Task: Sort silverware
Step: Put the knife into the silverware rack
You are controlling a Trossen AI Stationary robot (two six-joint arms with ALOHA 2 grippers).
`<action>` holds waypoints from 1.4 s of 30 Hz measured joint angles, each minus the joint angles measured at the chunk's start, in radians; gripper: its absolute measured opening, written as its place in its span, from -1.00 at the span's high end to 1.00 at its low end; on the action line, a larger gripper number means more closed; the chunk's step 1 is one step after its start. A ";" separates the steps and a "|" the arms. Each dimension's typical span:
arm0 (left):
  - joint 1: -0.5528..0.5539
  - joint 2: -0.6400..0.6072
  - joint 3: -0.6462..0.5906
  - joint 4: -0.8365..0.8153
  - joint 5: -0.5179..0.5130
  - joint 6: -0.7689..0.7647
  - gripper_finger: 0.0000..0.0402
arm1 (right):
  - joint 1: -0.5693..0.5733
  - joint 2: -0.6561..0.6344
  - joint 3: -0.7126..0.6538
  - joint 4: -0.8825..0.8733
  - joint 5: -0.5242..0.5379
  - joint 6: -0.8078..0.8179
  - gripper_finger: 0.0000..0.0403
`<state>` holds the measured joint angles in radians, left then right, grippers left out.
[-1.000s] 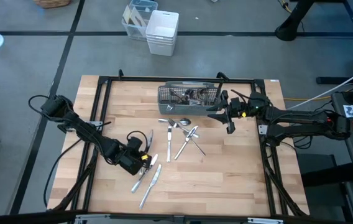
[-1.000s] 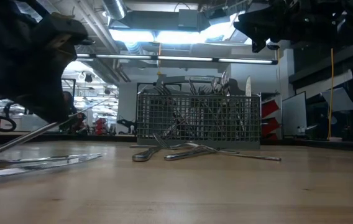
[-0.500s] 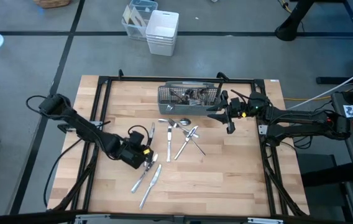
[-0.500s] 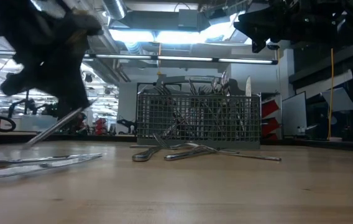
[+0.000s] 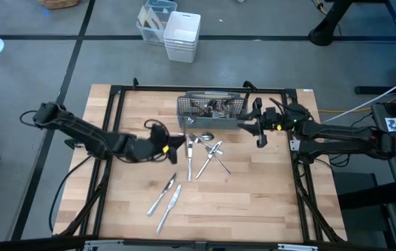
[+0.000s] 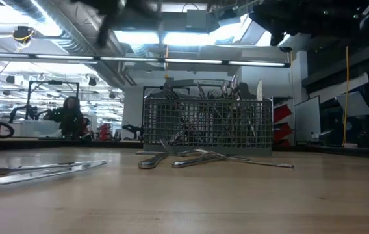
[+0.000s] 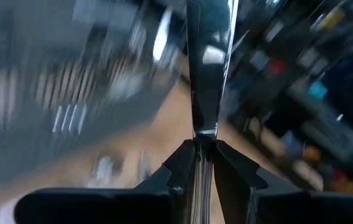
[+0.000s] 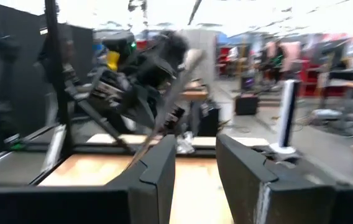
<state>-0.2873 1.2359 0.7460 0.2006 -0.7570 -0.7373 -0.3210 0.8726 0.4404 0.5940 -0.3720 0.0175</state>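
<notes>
My left gripper (image 5: 173, 142) hovers over the table's middle, just near of the grey mesh caddy (image 5: 210, 106), and is shut on one slim shiny piece of silverware (image 7: 209, 68). Which kind of piece it is does not show. More silverware stands in the caddy (image 6: 207, 127). A loose pile (image 5: 206, 150) lies flat on the wood in front of the caddy, and two pieces (image 5: 166, 196) lie nearer the near edge. My right gripper (image 5: 257, 130) waits open, raised beside the caddy's right end. My left gripper pinches the silverware piece between its two fingers (image 7: 183, 163), on its narrow part (image 7: 204, 142). The piece runs along the fingers and sticks out forward past their tips, widening toward its free end (image 7: 212, 25). It is lifted clear of the table.
Black frame rails (image 5: 114, 118) run along the table's left, right and far sides. White and clear bins (image 5: 181, 35) stand on the floor beyond the far edge. Bare wood (image 5: 240, 202) lies toward the near right corner.
My left gripper, shut on the piece, has risen from beside the two near pieces. It has swung toward the far edge and right, toward the caddy, leaving the low view upward. The piece has gone from slanting near the table to lifted clear.
</notes>
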 joint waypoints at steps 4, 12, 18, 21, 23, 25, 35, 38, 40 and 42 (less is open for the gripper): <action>0.110 0.041 0.000 0.351 0.076 0.338 0.78 | 0.000 -0.034 0.000 -0.002 0.136 -0.001 0.41; 0.316 0.282 0.151 0.622 0.374 0.617 0.78 | 0.000 -0.046 0.000 -0.107 0.522 -0.063 0.41; 0.396 0.503 0.363 0.622 0.468 0.743 0.78 | 0.000 -0.047 0.000 -0.188 0.687 -0.092 0.41; 0.418 0.592 0.444 0.624 0.469 0.788 0.78 | 0.000 -0.052 0.000 -0.188 0.764 -0.140 0.41; 0.428 0.650 0.491 0.622 0.469 0.811 0.78 | 0.000 -0.067 0.000 -0.186 0.831 -0.166 0.41; 0.439 0.702 0.536 0.622 0.469 0.824 0.78 | 0.000 -0.079 0.000 -0.184 0.902 -0.195 0.41; 0.468 0.917 0.704 0.612 0.468 0.909 0.78 | 0.000 -0.087 0.000 -0.272 0.938 -0.210 0.41; 0.467 0.921 0.705 0.571 0.468 0.908 0.78 | 0.000 -0.085 0.000 -0.341 0.937 -0.210 0.41; 0.466 0.921 0.706 0.538 0.468 0.897 0.78 | 0.000 -0.085 0.000 -0.365 0.922 -0.210 0.41; 0.466 0.921 0.706 0.515 0.468 0.901 0.78 | 0.000 -0.085 0.000 -0.381 0.879 -0.210 0.41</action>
<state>0.1790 2.1571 1.4521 0.7155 -0.2893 0.1641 -0.3210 0.7872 0.4408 0.2126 0.5071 -0.1924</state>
